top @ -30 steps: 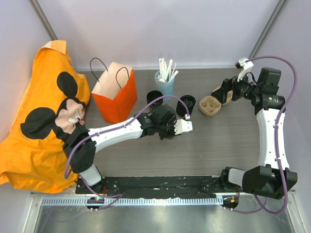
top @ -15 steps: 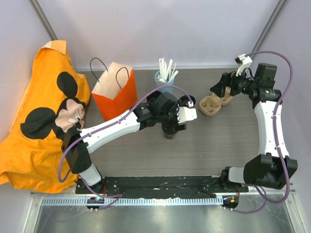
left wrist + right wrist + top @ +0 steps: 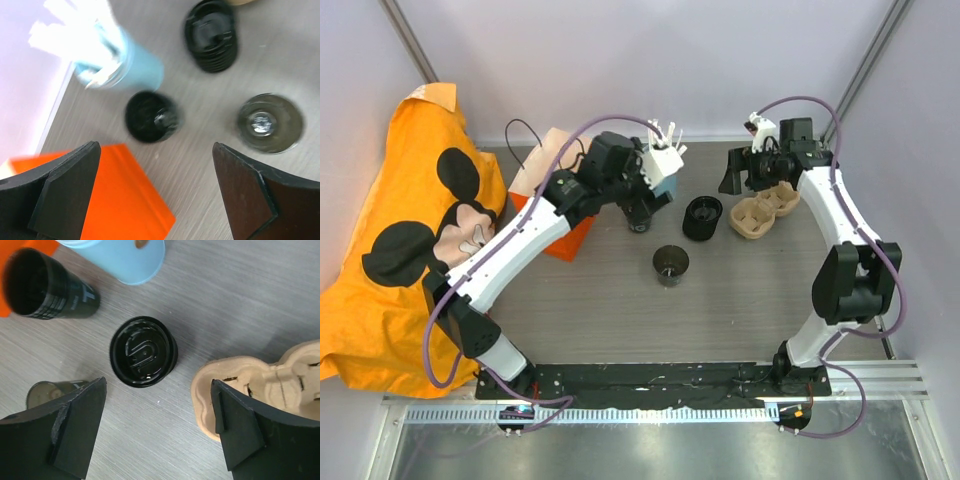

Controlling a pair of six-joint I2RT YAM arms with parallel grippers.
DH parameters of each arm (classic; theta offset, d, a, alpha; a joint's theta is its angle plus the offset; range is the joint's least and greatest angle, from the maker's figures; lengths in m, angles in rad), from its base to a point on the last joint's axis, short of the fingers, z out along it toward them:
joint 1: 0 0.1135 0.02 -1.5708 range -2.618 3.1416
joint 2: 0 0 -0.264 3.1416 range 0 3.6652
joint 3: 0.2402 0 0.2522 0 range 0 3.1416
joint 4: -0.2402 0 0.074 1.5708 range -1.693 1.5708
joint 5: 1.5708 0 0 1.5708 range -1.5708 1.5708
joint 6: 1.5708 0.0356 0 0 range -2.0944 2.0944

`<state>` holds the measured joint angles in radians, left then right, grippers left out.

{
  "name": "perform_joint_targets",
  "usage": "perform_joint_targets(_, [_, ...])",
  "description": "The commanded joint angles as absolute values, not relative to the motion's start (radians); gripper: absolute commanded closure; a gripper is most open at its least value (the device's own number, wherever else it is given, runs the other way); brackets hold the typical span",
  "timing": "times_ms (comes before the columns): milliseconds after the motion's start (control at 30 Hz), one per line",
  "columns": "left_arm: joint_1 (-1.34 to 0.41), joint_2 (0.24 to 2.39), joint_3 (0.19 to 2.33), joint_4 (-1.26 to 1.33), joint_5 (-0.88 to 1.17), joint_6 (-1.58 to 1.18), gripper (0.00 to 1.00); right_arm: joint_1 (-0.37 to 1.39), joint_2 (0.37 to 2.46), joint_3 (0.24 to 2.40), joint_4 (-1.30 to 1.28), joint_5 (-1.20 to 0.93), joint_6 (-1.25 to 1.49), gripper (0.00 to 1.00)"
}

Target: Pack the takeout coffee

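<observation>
The left gripper point(image 3: 155, 167) is held wide open and empty above the table point(image 3: 760, 300). Its 2 fingers point(image 3: 65, 195) frame an upright black coffee cup point(image 3: 150, 116), which stands just beside the blue cup of white straws point(image 3: 132, 70). In the top view the orange paper bag point(image 3: 555, 205) is seen left of that black cup. The right gripper point(image 3: 159, 395) is likewise spread wide with nothing in it, hovering over the stack of black lids point(image 3: 143, 358). The 2-cup pulp carrier point(image 3: 265, 387) lies just right of the lids, apart from them. A dark translucent cup point(image 3: 670, 264) stands upright nearer the arm bases, apart from the rest. An orange Mickey Mouse cloth point(image 3: 400, 250) is draped at the table's left edge.
</observation>
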<state>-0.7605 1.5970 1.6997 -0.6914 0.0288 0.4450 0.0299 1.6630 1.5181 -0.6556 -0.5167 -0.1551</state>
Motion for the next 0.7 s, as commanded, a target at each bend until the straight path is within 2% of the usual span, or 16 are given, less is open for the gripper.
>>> perform_joint_targets(0, [-0.675,1.531,1.723,-0.712,0.020,0.390,0.00,0.074,1.712,1.582,-0.683,-0.465,-0.118,0.11])
perform_joint_targets(167, [-0.612,1.502,1.717,-0.719,0.060,0.368,0.00,0.117,1.767,1.569,-0.686,-0.420,-0.092,0.19])
perform_joint_targets(433, [-0.566,1.483,1.743,-0.750,0.112,0.359,0.00,0.138,1.812,1.549,-0.667,-0.330,-0.081,0.23])
perform_joint_targets(667, [-0.551,1.474,1.746,-0.756,0.143,0.354,0.00,0.140,1.844,1.551,-0.660,-0.307,-0.083,0.30])
